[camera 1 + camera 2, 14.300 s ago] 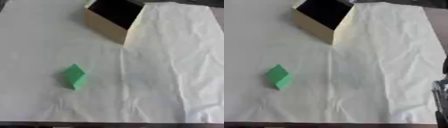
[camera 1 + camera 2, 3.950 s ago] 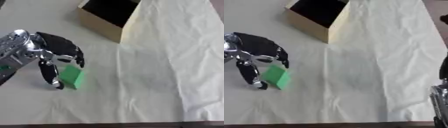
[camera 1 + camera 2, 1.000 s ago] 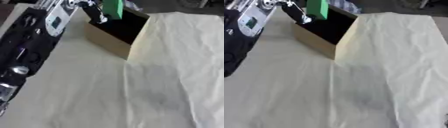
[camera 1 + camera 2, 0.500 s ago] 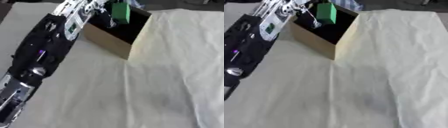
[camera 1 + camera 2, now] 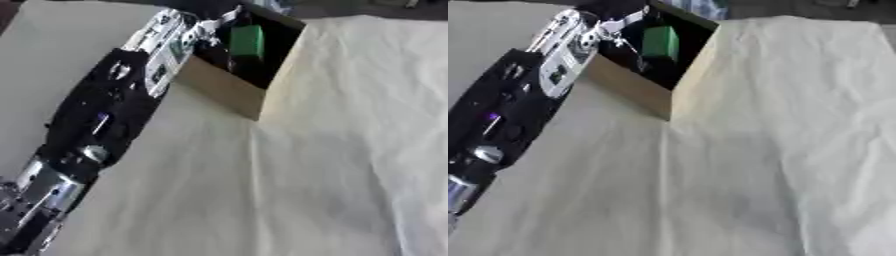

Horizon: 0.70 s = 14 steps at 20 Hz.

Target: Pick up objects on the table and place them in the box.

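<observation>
Over the open cardboard box (image 5: 223,87), the left robot hand (image 5: 203,31) holds the green block (image 5: 247,42) inside the opening; release should come only once the block clears the rim, fingers then opening straight apart.

You are looking down from the head through two side-by-side eyes, both facing forward over the desk (image 5: 332,165). They share nearly the whole scene: the box (image 5: 223,90) at the top centre and the left arm (image 5: 105,125) crossing near to far. In your right eye view everything sits further left.
</observation>
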Tool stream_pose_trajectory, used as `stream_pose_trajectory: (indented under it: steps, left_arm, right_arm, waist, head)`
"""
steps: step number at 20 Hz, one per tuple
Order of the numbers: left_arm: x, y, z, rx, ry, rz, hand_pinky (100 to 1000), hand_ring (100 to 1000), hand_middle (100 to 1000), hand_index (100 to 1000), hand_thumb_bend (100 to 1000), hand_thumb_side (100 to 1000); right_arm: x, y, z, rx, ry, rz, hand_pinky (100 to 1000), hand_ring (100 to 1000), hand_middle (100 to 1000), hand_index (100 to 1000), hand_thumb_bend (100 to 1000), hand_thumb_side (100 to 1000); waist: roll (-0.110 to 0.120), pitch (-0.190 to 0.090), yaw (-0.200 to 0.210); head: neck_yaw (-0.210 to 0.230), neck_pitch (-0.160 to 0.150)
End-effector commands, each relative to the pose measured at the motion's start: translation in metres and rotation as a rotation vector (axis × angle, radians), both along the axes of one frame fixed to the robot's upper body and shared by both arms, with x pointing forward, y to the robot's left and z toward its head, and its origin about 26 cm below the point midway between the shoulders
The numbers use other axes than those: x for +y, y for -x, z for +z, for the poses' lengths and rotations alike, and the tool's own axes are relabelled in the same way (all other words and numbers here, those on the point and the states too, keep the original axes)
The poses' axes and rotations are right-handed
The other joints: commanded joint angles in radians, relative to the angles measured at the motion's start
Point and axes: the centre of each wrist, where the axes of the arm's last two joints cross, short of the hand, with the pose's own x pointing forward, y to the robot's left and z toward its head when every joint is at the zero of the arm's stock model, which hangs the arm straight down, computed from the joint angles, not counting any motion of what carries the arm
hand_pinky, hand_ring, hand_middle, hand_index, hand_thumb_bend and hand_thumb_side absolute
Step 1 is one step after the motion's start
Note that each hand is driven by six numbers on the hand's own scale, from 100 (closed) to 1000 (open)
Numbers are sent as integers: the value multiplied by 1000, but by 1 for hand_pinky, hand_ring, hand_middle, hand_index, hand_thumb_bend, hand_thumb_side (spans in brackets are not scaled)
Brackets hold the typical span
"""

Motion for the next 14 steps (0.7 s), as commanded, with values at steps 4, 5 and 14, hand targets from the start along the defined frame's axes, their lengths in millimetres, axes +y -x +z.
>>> stream_pose_trajectory:
  steps: [4,5,14]
  left_arm:
    - [0,5,11,-59,-40,-2,642,795,822,900,636,330]
    - [1,5,12,-74,-47,9,651,809,845,921,665,337]
    - [3,10,23,-137,-14,19,658,827,857,930,695,377]
  right_arm:
    - [-1,2,5,-11,2,8,797,665,575,806,100,803]
    - [-1,2,5,-10,2,7,797,665,575,806,100,802]
    - [-3,2,6,-8,8,5,797,669,577,806,100,787]
  waist:
    - [3,-22,1]
    - [3,-23,1]
    - [10,-46,8]
  head:
    - [-3,-6]
    - [-3,-5]
    - [-8,18]
